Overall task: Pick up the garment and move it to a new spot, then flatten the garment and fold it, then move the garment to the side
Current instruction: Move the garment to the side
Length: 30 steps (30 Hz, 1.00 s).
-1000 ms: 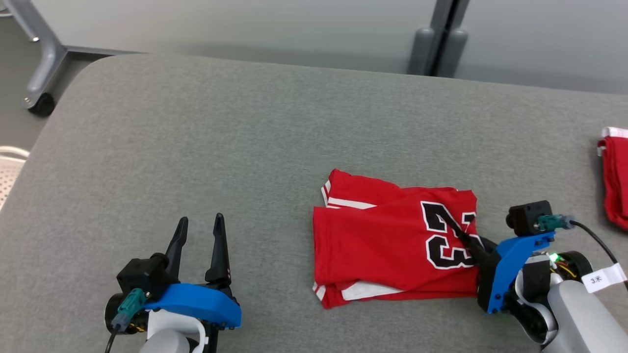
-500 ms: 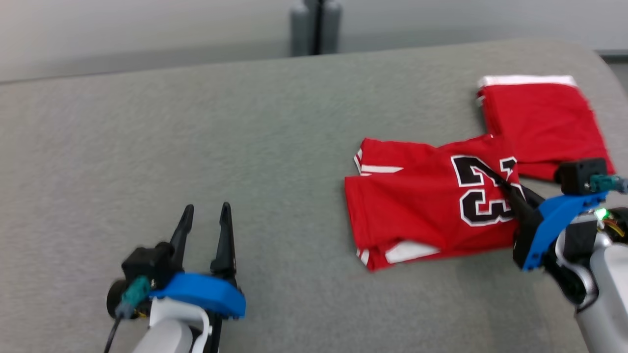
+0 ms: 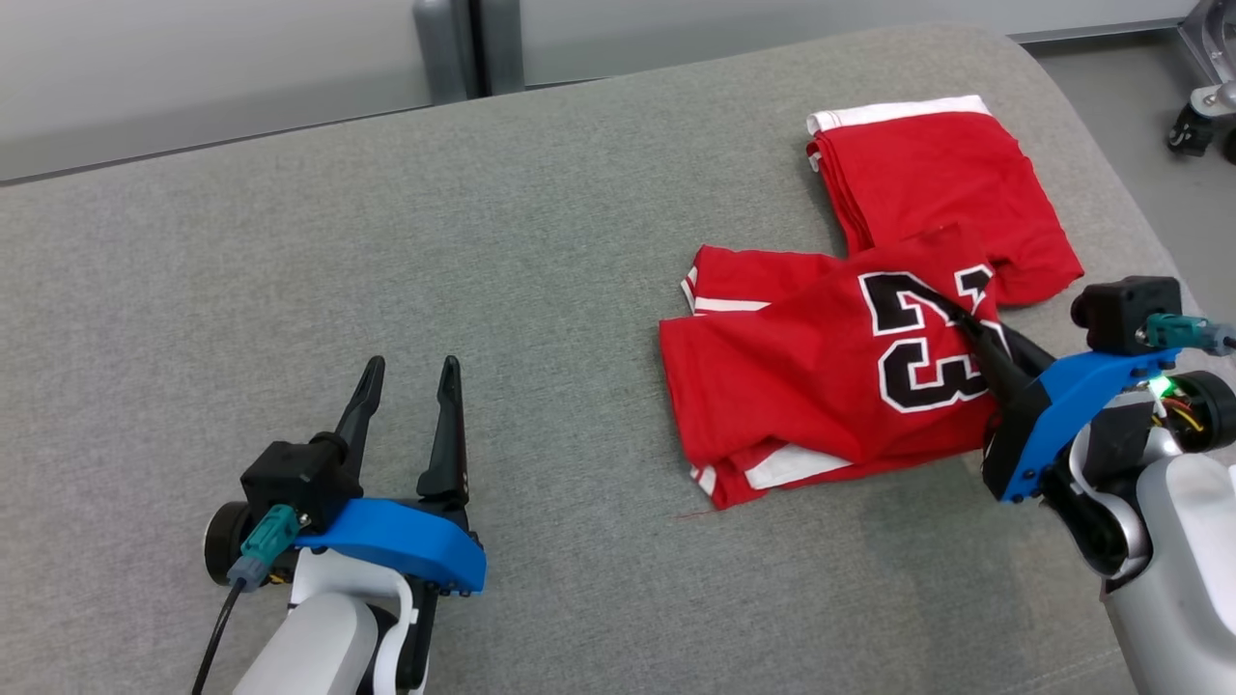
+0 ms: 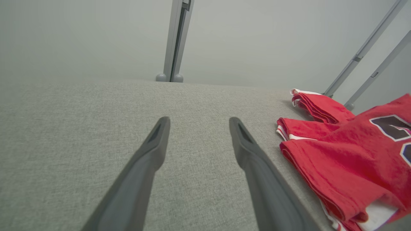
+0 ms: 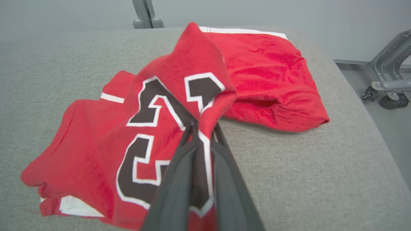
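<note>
The garment is a folded red jersey with a black "23", lying on the grey padded table. My right gripper is shut on the jersey's right edge and holds that edge raised off the table. In the right wrist view the cloth bunches up between the gripper's closed fingers. The lifted corner overlaps a second folded red piece. My left gripper rests open at the lower left, well clear of the jersey. Bare table shows between that gripper's fingers, with the jersey off to the right.
A second folded red garment with a white band lies at the table's far right, just behind the jersey. The table's rounded right edge is close by. A metal leg with casters stands on the floor beyond it.
The head camera has swung to the right. My right gripper has carried the jersey's edge rightwards, so it now overlaps the other folded red garment. The left gripper has stayed open but has moved.
</note>
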Available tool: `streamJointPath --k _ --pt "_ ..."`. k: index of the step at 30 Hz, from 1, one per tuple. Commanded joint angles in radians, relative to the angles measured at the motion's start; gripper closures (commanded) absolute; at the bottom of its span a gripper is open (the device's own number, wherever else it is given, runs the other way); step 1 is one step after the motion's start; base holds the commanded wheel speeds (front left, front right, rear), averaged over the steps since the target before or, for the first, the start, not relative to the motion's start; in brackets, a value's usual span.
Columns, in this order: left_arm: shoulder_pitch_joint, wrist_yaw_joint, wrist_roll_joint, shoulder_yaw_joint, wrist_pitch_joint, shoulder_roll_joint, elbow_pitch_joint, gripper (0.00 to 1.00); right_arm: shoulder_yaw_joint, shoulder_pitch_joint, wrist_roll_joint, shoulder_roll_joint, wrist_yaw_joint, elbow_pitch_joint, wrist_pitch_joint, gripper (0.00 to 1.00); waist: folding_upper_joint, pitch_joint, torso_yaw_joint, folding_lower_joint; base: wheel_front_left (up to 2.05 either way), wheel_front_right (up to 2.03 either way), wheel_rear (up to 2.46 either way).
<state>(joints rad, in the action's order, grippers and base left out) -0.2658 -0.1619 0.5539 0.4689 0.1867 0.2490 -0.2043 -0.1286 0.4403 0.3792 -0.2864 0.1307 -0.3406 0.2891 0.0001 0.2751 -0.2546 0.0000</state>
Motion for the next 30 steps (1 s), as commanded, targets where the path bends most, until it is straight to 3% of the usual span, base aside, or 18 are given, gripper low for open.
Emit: streamJointPath --k 1,13,30 --pt "-0.014 0.000 -0.001 0.002 0.000 0.006 -0.002 0.00 0.007 0.021 -0.005 0.005 0.000 -0.004 -0.011 1.00 -0.0001 0.000 0.010 0.0000 0.00 0.00 0.00" --pt "0.014 -0.001 0.022 -0.001 0.029 -0.018 -0.029 0.00 0.034 0.137 -0.041 -0.031 0.000 -0.041 -0.010 1.00 -0.0001 -0.031 0.112 0.0000 0.00 0.00 0.00" --pt "-0.013 0.009 0.022 0.001 0.054 -0.039 -0.046 0.00 0.237 0.247 -0.189 -0.238 0.000 -0.119 0.044 1.00 -0.0001 0.027 0.228 0.0000 0.00 0.00 0.00"
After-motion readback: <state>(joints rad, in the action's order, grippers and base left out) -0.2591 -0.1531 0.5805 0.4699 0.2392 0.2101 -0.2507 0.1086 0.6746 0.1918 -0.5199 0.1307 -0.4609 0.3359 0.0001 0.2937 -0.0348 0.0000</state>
